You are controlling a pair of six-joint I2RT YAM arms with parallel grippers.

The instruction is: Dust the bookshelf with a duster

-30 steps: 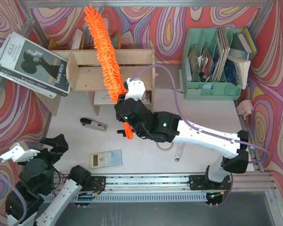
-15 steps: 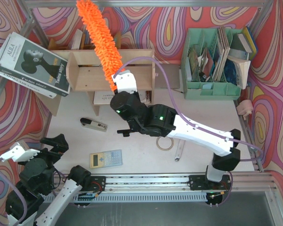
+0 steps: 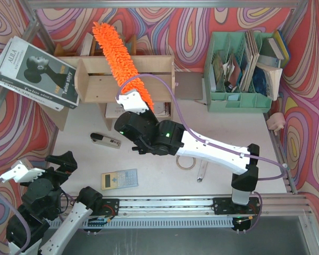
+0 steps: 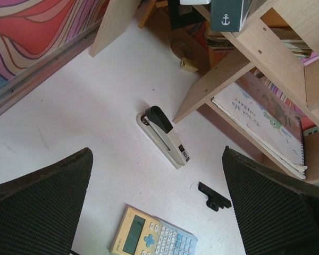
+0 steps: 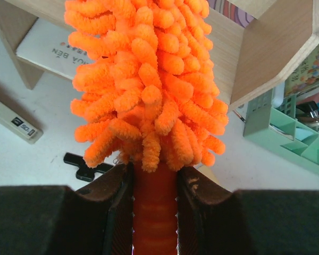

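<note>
**Duster laid across the shelf top, right arm doing the wiping**

I have the duster (image 3: 117, 56) clamped by its orange handle in the right fingers (image 5: 109, 194), which are closed tight just below the fluffy head. From above, the head lies slantwise across the top board of the bookshelf (image 3: 95, 85), left of the middle. Its tip reaches past the back edge toward the wall, and the handle end sits in front of the shelf. I cannot tell whether the fluff presses on the wood or rides just above it. The left fingers (image 4: 37, 207) stand wide apart and hold nothing. They are parked at the near left over the counter (image 4: 85, 95), with the stapler (image 4: 164, 137) and the calculator (image 4: 149, 241) to their right.

I read this as the top-board pass. To do it well, I would bring the head down until the fluff flattens a little against the board. Then I would sweep sideways along the board with the head lying across its depth, so each stroke covers front to back. The wrist should stay level so the far tip does not lift.

I would go slowly near the left end, where the big book (image 3: 34, 74) sits at the shelf and the tip could nudge it. The mint-green organizer (image 3: 239, 69) stands well apart on the right. The lower compartments look undone to me.
</note>
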